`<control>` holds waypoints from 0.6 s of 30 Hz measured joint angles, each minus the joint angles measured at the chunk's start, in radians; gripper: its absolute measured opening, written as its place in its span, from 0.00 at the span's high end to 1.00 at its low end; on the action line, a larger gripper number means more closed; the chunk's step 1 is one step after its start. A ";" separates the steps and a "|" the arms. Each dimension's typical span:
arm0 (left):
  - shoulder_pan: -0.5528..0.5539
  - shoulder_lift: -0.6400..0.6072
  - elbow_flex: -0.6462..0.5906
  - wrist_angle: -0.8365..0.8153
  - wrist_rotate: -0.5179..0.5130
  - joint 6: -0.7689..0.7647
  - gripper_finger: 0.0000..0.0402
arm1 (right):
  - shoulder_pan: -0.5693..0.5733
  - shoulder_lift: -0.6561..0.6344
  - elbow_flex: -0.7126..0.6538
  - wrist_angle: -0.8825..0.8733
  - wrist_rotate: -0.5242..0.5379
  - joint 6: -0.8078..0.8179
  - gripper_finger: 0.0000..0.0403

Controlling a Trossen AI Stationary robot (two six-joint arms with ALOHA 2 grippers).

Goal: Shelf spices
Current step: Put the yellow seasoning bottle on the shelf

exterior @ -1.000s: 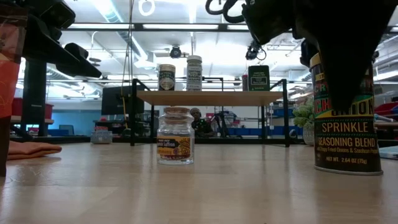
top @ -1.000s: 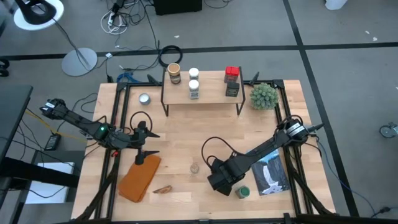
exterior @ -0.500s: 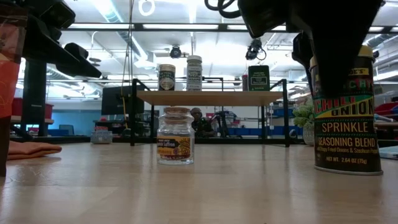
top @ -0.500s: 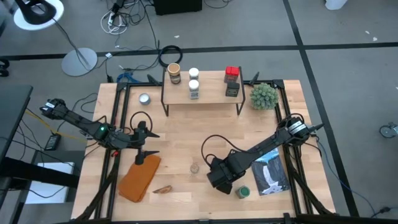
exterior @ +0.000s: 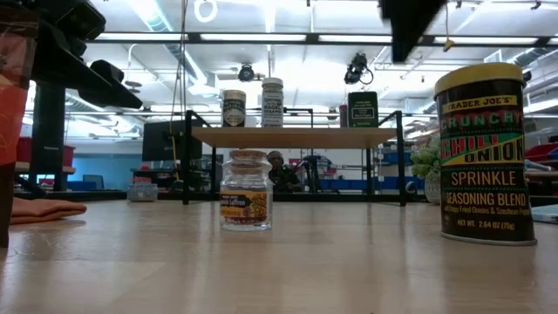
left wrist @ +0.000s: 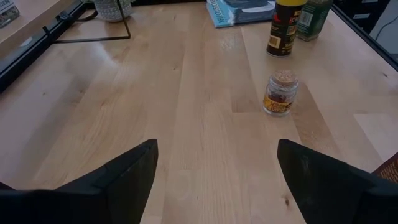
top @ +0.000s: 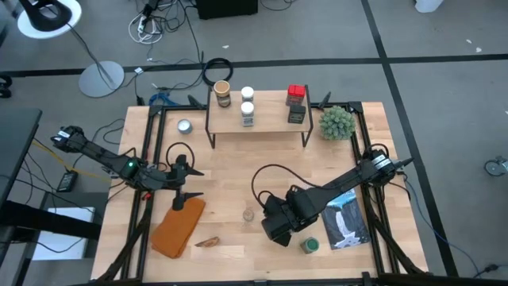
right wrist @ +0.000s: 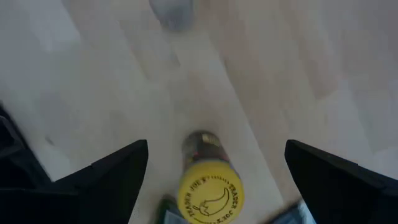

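A yellow-topped seasoning tin (exterior: 484, 153) stands upright on the table, seen from above in the right wrist view (right wrist: 208, 190). My right gripper (right wrist: 216, 149) hovers open above it, one finger on each side, touching nothing. In the high view this gripper (top: 275, 226) hides the tin. A small clear cork-topped jar (top: 248, 214) stands to its left and a green-lidded jar (top: 309, 245) to its right. The shelf (top: 270, 119) at the far edge carries several jars. My left gripper (top: 194, 183) waits open near the left edge.
An orange cloth (top: 178, 226) lies by the near left edge with a small brown piece (top: 208, 241) beside it. A booklet (top: 347, 220) lies at the right. A spiky green plant ball (top: 336, 121) stands right of the shelf, a flat silver tin (top: 184, 125) left of it.
My right gripper has risen off the yellow-topped tin and drifted a little toward the table's left. In the low view it covered the tin's top before and now stands clear above it. The tin has stayed upright in place.
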 joint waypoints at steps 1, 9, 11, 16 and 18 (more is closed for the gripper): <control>0.000 0.000 0.000 0.000 0.000 0.000 0.17 | 0.004 0.000 0.028 -0.015 0.010 0.000 0.06; 0.000 0.000 0.000 0.000 0.000 0.000 0.17 | 0.085 0.000 0.248 -0.188 0.052 0.227 0.07; 0.000 0.000 0.000 0.000 0.000 0.000 0.17 | 0.120 -0.001 0.281 -0.201 0.072 0.310 0.07; 0.000 0.000 0.000 0.000 0.000 0.000 0.17 | 0.222 -0.001 0.298 -0.173 0.124 0.421 0.06; 0.000 0.000 0.000 0.000 0.000 0.000 0.17 | 0.254 -0.001 0.298 -0.176 0.171 0.478 0.06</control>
